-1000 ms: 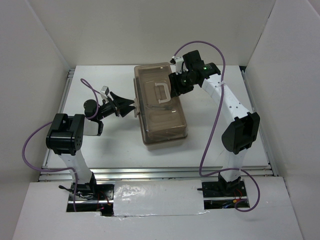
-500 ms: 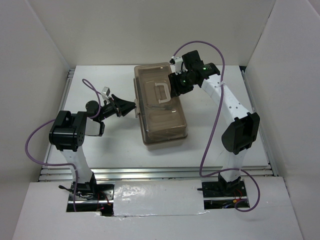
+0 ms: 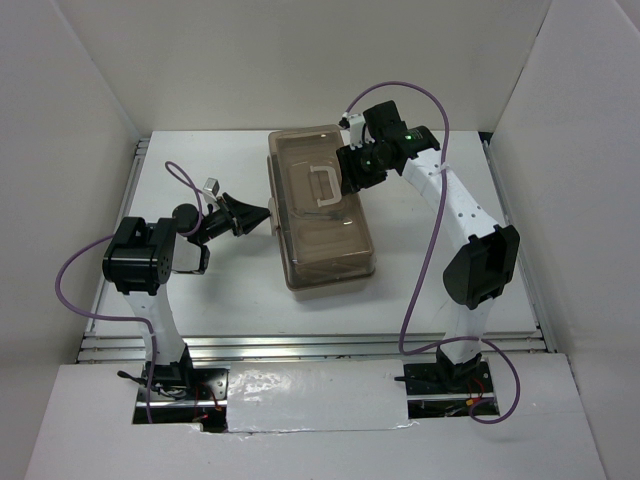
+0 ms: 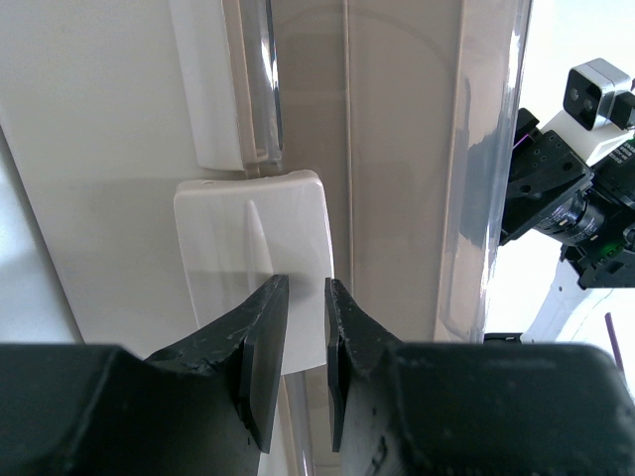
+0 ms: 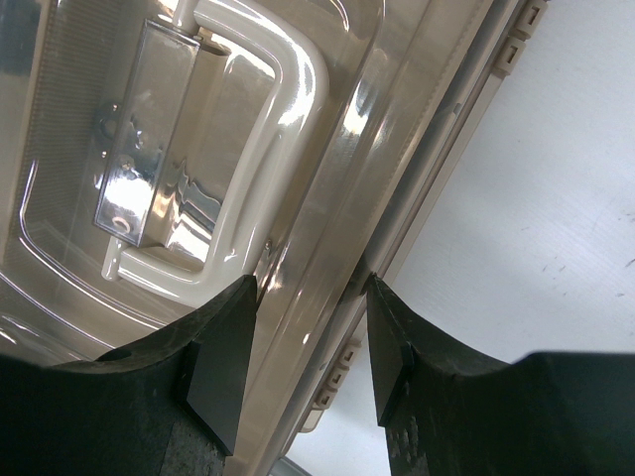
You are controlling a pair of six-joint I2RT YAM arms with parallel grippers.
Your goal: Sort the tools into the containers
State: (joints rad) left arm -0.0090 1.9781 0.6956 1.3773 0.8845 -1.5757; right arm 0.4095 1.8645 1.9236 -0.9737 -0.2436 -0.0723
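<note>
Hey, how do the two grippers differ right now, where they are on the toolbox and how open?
The left gripper is at the white latch on the left side of the toolbox; the right gripper straddles the opposite edge of the lid, beside the white handle. The left gripper's jaws are nearly closed, with a narrow gap; the right gripper's stand wide apart. Both are at the closed toolbox.

What lies under the translucent brown plastic lid [image 3: 325, 230] of the beige plastic toolbox [image 4: 109, 149], mid-table towards the far edge, cannot be made out. Glare blurs it in the right wrist view. The white latch [image 4: 248, 228] has its lower edge hidden behind the left gripper [image 4: 303, 297], so any pinch is unclear. The white looped handle [image 5: 298, 109] is cut off by the picture's top edge.
</note>
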